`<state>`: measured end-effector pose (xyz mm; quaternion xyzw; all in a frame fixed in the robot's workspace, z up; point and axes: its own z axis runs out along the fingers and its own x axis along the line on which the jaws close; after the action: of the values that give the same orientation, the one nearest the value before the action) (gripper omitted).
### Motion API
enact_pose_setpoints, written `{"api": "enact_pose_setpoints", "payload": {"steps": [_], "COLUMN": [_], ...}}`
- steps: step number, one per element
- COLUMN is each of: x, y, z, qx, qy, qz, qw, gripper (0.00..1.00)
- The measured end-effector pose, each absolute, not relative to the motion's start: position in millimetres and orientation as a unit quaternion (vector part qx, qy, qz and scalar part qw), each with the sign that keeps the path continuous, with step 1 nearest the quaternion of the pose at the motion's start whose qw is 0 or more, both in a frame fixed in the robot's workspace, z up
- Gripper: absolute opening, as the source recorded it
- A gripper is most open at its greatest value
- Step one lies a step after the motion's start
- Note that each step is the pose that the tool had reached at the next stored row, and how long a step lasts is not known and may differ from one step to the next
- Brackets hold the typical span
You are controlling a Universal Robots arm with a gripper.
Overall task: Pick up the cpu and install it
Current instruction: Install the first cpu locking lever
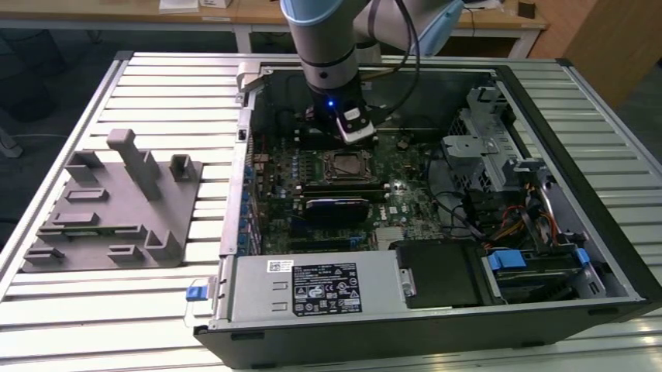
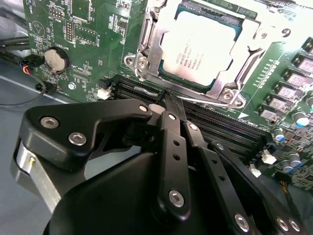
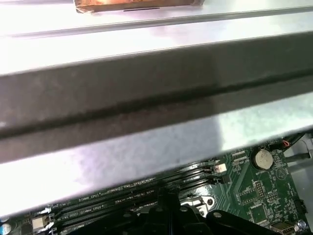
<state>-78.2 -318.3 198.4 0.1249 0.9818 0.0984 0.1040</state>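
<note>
The cpu (image 2: 200,49), a flat square chip with a pale silvery top, lies inside the metal-framed socket (image 2: 146,54) on the green motherboard (image 2: 98,44). In the exterior view the socket (image 1: 346,165) sits mid-board inside the open computer case. My gripper (image 2: 171,98) hovers just beside the socket, over the black memory slots (image 2: 142,90), apart from the chip. Its black fingers (image 2: 168,127) are shut together with nothing between them. The exterior view shows the gripper (image 1: 355,136) just behind the socket. In the first wrist view the fingertips (image 3: 168,205) point at the memory slots.
A grey plastic tray (image 1: 114,201) with upright posts lies on the slatted table at the exterior view's left. The case holds a power supply (image 1: 310,288), a black module (image 1: 336,209), a drive cage (image 1: 486,155) and loose cables. The case wall (image 3: 146,98) stands close.
</note>
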Motion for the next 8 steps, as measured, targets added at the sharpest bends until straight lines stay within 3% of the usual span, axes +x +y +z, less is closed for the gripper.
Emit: {"api": "enact_pose_setpoints", "payload": {"steps": [8], "x": [-77.0], "y": [-316.4], "z": [198.2], "qx": [0.13], "qy": [0.981], "qz": [0.098], "qw": [0.104], "gripper": [0.11]}}
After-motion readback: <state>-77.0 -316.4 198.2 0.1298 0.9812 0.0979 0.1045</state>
